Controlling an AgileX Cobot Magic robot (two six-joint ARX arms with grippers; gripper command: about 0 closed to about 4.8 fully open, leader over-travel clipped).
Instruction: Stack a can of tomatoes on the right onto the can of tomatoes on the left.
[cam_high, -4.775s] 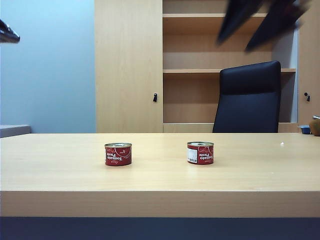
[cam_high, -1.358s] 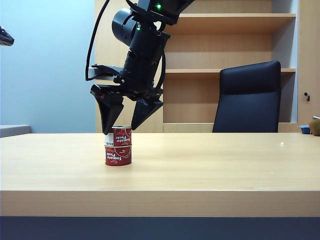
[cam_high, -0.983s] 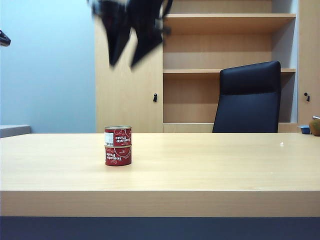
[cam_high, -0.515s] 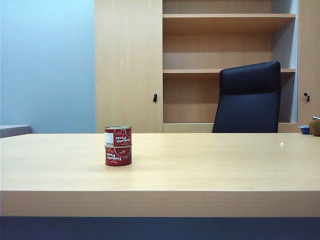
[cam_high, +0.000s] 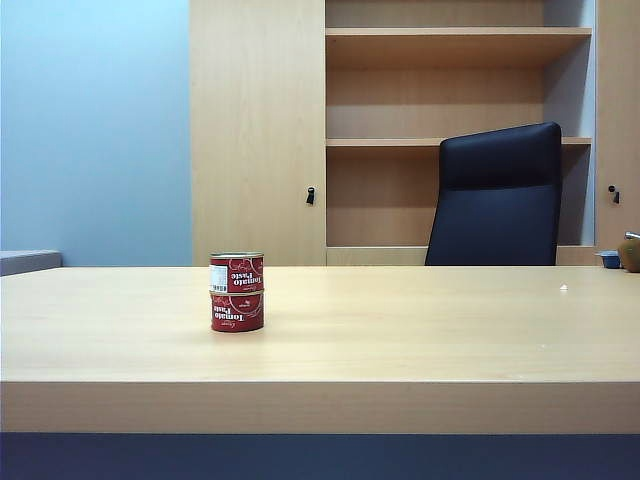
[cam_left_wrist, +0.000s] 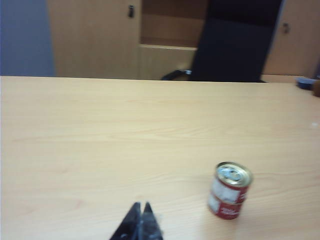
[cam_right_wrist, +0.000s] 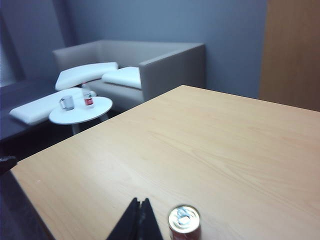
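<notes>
Two red tomato paste cans stand stacked on the left half of the wooden table (cam_high: 420, 340): the upper can (cam_high: 237, 271) sits squarely on the lower can (cam_high: 237, 311). The left wrist view shows the same stack, upper can (cam_left_wrist: 230, 182) over lower can (cam_left_wrist: 223, 209), off to one side of my left gripper (cam_left_wrist: 141, 205), which is shut and empty above bare tabletop. In the right wrist view my right gripper (cam_right_wrist: 139, 201) is shut and empty, high above the table, with the upper can's silver lid (cam_right_wrist: 184, 218) just beside its tips. Neither gripper appears in the exterior view.
A black office chair (cam_high: 497, 195) stands behind the table, in front of wooden shelves and a cupboard (cam_high: 257, 130). The right wrist view shows a grey sofa (cam_right_wrist: 130, 70) and a small round white side table (cam_right_wrist: 80, 111) beyond the table's edge.
The right gripper, which hung open over the stacked cans, rose higher. The stack has stayed put.
</notes>
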